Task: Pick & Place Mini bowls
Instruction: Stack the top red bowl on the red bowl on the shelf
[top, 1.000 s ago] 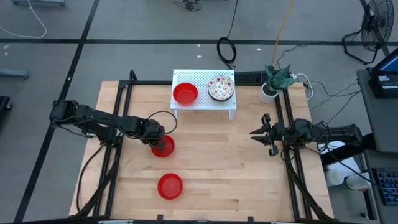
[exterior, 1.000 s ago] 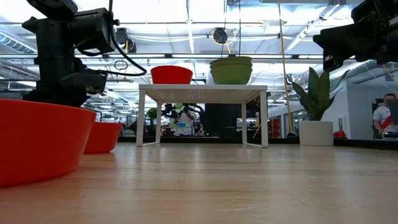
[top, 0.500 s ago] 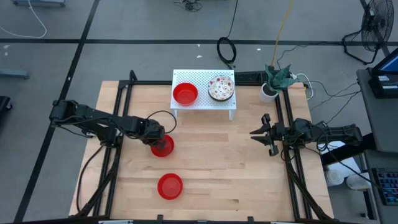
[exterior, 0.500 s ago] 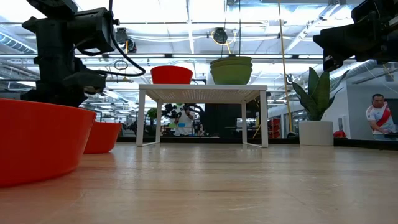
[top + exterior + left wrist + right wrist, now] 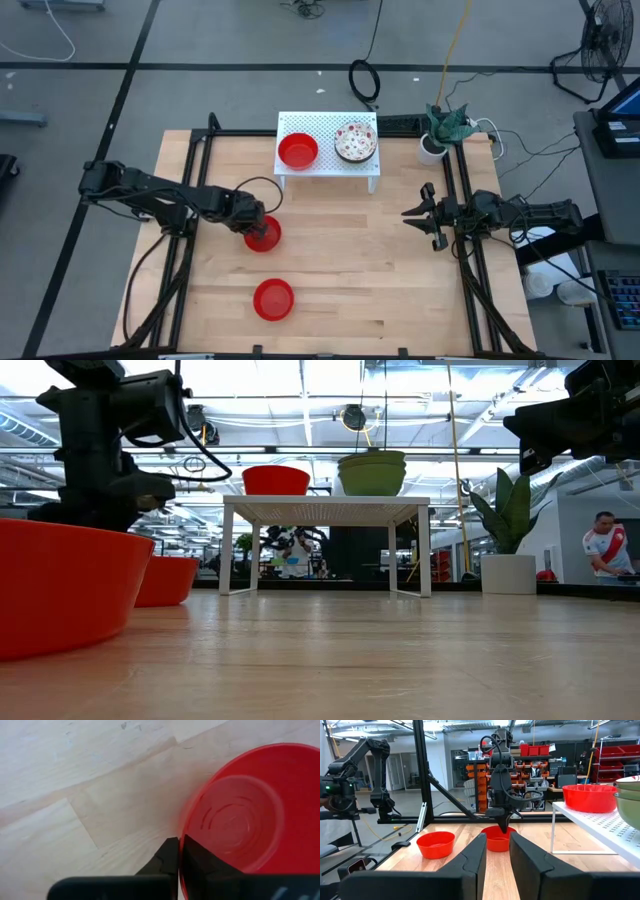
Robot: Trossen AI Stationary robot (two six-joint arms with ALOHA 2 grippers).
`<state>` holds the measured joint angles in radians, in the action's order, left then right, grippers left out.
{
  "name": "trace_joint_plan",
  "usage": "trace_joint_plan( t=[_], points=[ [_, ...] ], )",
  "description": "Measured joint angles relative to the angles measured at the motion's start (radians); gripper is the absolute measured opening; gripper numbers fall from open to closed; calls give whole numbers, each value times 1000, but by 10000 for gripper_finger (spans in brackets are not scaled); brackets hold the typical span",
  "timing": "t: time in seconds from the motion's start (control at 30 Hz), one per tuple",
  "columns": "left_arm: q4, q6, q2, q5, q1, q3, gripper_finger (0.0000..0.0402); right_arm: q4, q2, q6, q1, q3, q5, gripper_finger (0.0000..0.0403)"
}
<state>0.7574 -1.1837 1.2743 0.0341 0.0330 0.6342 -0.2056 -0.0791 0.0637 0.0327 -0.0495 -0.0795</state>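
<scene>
My left gripper is shut on the rim of a plain red mini bowl that sits on the wooden table left of centre; it also shows in the left wrist view. A second red bowl rests on its base nearer the front edge. A third red bowl and a stack of white floral-patterned bowls stand on a small white stand at the far side. My right gripper waits open and empty at the table's right side. My left gripper pinches the red bowl's rim on the side facing the table's left, one finger inside the bowl and one outside. The fingers come from above, pointing down. The bowl stands upright with its base on the table.
A white cup with a green plant stands at the far right corner. Black frame rails run along both sides of the table. Bare wood lies between the held bowl and my right gripper. A person shows in the room behind.
</scene>
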Motion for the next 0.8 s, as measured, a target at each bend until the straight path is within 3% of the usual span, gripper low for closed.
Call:
trace_joint_plan(
  t=[0.23, 0.4, 0.8],
  points=[
    [28, 47, -7, -3, 0, 62, 6, 0, 0, 0, 0, 0, 0, 73],
    [144, 55, -7, -3, 0, 171, 7, 0, 0, 0, 0, 0, 0, 73],
    [559, 113, -7, 94, -29, 634, 6, 0, 0, 0, 0, 0, 0, 73]
  ],
)
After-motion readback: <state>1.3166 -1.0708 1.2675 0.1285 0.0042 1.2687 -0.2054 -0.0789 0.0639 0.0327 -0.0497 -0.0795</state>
